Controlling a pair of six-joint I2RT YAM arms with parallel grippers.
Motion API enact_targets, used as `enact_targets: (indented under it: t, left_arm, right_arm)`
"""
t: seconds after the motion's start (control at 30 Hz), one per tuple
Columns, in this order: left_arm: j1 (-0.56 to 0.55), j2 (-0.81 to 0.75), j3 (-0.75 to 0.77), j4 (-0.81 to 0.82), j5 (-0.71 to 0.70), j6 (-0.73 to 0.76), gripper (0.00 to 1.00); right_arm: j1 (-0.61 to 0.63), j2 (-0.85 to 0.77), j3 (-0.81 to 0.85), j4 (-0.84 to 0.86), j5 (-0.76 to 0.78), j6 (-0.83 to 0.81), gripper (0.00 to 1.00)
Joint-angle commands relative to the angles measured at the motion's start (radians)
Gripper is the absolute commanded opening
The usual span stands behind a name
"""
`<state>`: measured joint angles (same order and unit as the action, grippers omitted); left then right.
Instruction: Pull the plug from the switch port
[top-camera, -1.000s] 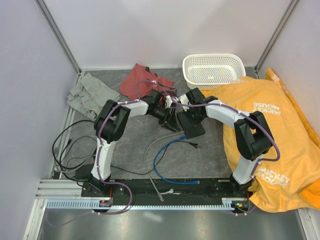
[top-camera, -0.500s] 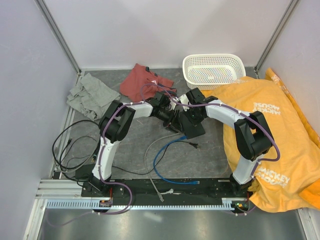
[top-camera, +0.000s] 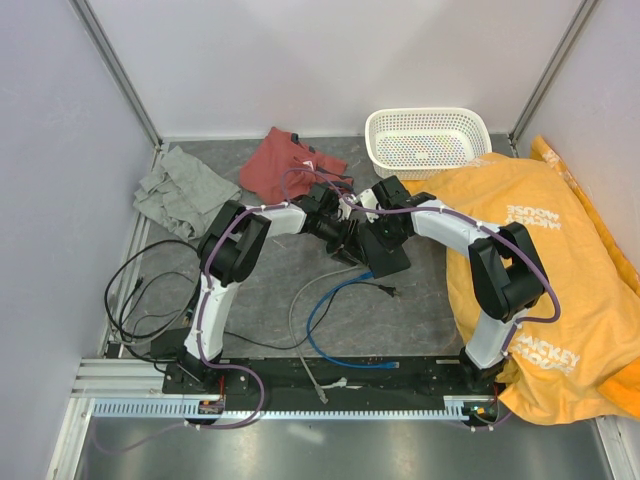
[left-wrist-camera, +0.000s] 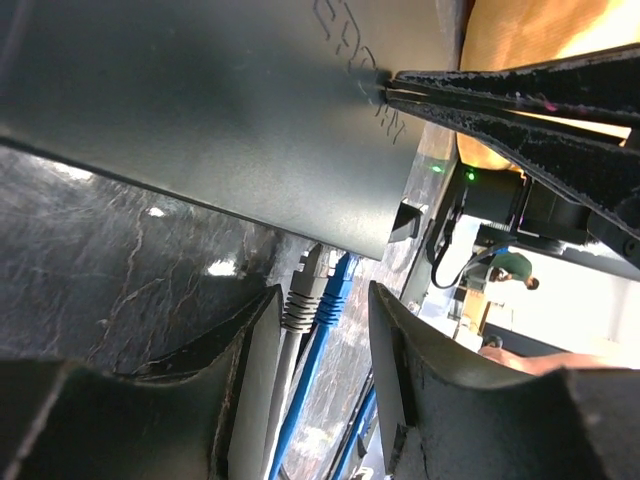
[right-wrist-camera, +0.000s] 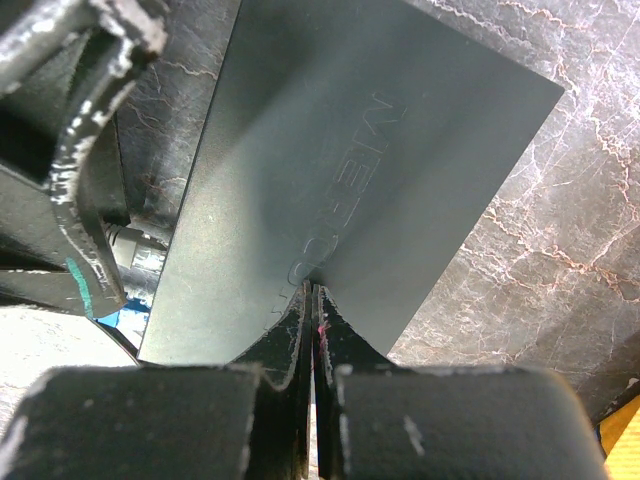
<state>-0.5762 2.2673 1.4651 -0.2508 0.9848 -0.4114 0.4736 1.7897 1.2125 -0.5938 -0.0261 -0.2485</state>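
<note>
The switch (top-camera: 388, 252) is a flat black box in the middle of the mat; it fills the top of the left wrist view (left-wrist-camera: 200, 110) and the right wrist view (right-wrist-camera: 340, 170). A grey plug (left-wrist-camera: 301, 292) and a blue plug (left-wrist-camera: 337, 282) sit side by side in its ports. My left gripper (left-wrist-camera: 322, 305) is open, one finger on each side of the two plugs, the grey one close to the left finger. My right gripper (right-wrist-camera: 313, 292) is shut, its tips resting on the switch's top face. In the top view both grippers meet at the switch, left (top-camera: 345, 236) and right (top-camera: 379, 232).
The blue cable (top-camera: 335, 320) and grey cable (top-camera: 298, 335) trail toward the arm bases. A white basket (top-camera: 427, 140) stands at the back right, an orange cloth (top-camera: 545, 270) along the right. A red cloth (top-camera: 285, 160), a grey cloth (top-camera: 180, 185) and black cables (top-camera: 145, 295) lie left.
My left gripper has barely moved at the switch's port side, and straddles the plugs. The right gripper has stayed on the switch.
</note>
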Motion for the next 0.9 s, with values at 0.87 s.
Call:
enact_targets:
  t: [0.87]
  left_arm:
    - [-0.019, 0.04, 0.107, -0.108, -0.238, -0.087, 0.27]
  right_arm:
    - [-0.016, 0.022, -0.015, -0.038, 0.035, 0.002, 0.0]
